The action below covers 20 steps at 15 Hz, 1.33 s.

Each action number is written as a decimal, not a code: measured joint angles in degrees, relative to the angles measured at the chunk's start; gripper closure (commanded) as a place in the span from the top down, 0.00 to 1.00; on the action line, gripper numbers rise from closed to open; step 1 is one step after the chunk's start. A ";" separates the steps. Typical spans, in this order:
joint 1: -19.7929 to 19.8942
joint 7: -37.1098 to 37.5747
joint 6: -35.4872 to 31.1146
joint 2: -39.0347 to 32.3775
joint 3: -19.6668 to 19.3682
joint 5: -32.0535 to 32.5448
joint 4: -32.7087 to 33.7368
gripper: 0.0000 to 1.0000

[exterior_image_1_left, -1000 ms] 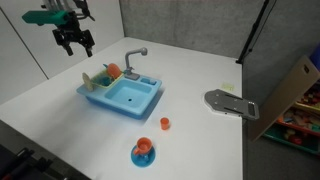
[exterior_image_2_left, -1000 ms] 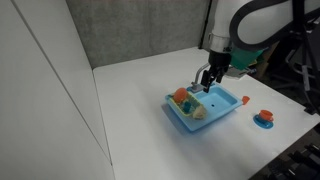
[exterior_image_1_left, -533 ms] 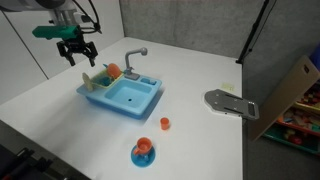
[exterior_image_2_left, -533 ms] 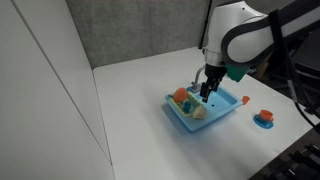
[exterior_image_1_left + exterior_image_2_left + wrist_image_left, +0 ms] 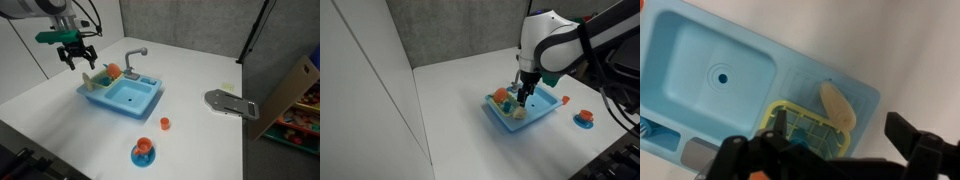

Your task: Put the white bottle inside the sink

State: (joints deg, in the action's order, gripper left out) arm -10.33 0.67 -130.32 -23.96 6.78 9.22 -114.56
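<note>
Currently hovering above the rack end of the light-blue toy sink (image 5: pixel 135 97), with my gripper (image 5: pixel 76 57) spread apart and carrying nothing. The wrist view is showing the white bottle in the side compartment, just beside the yellow-green rack (image 5: pixel 800 128) and not in the basin (image 5: pixel 690 55). I am judging that the descent needs care: straddling the bottle's narrow width, keeping off the rack and compartment wall, and closing gently, since it looks likely to roll.
</note>
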 measured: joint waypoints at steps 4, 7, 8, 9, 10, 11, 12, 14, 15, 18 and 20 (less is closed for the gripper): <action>-0.10 -0.49 0.77 -0.12 0.00 0.03 0.59 1.00; -0.09 -4.35 1.54 -0.24 0.07 0.03 0.63 1.00; -0.07 -5.97 2.22 -0.31 0.07 0.03 0.71 1.00; -0.05 -7.40 2.78 -0.36 0.07 0.03 0.80 1.00; -0.04 -8.54 3.28 -0.46 0.07 0.16 0.95 1.00; -0.05 -9.47 3.67 -0.58 0.07 0.59 1.17 1.00; -0.05 -10.20 3.79 -0.71 0.07 1.33 1.38 1.00; -0.11 -11.06 3.71 -1.22 0.08 3.03 2.08 1.00; -0.17 -11.47 3.55 -1.58 0.10 3.85 2.47 1.00; -0.36 -13.08 2.55 -3.16 0.37 5.62 3.85 1.00; -0.44 -14.51 1.53 -4.43 0.64 5.95 4.68 1.00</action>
State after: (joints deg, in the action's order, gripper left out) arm -10.77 -13.84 -128.79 -28.39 7.42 15.17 -109.87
